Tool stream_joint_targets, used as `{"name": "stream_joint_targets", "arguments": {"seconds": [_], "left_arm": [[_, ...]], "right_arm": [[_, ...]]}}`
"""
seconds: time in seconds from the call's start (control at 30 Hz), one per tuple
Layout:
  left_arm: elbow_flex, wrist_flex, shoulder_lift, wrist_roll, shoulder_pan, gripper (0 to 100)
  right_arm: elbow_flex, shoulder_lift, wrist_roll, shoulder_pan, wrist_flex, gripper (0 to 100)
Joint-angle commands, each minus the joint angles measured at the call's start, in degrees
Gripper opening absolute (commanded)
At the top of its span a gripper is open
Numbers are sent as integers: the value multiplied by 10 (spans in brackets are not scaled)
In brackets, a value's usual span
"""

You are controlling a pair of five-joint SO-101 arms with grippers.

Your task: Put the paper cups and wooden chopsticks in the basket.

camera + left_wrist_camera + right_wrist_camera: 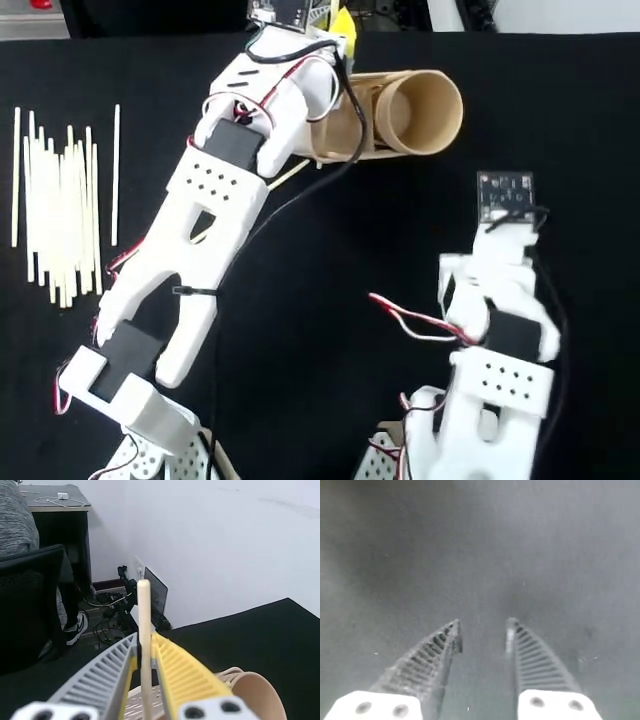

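My left gripper [144, 641] is shut on a single wooden chopstick [144, 630], which stands up between the grey and yellow fingers. From above, that gripper [338, 45] is at the table's far edge, just left of tan paper cups [405, 112] nested together and lying on their side, mouth to the right. Another chopstick sticks out below the arm. A rim of a paper cup [255, 695] shows close under the left gripper. Several loose chopsticks [60, 210] lie in a row at the far left. My right gripper [482, 630] is open over bare black cloth.
The black tablecloth [400, 250] covers the table. The right arm [500, 330] stands at the lower right, apart from the cups. Beyond the table's far edge are a white wall, a chair [30, 605] and cables on the floor. A pale slatted surface [137, 707] lies beneath the left fingers.
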Motion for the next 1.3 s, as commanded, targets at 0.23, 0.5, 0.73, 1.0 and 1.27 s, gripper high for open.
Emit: {"name": "stream_joint_targets", "arguments": {"seconds": [0.23, 0.5, 0.73, 1.0, 1.27], "left_arm": [[-19, 0, -7, -2, -8, 29], [-24, 32, -11, -4, -4, 29], [-24, 32, -8, -4, -8, 29], [-21, 33, -12, -4, -7, 29], [-24, 60, -13, -4, 4, 29]], "right_arm": [[-264, 45, -23, -88, 148, 340], [-335, 256, -23, -104, 90, 340], [-444, 358, -33, -105, 138, 340], [-451, 359, -26, -134, 181, 339], [-335, 247, 246, -122, 215, 339]]}}
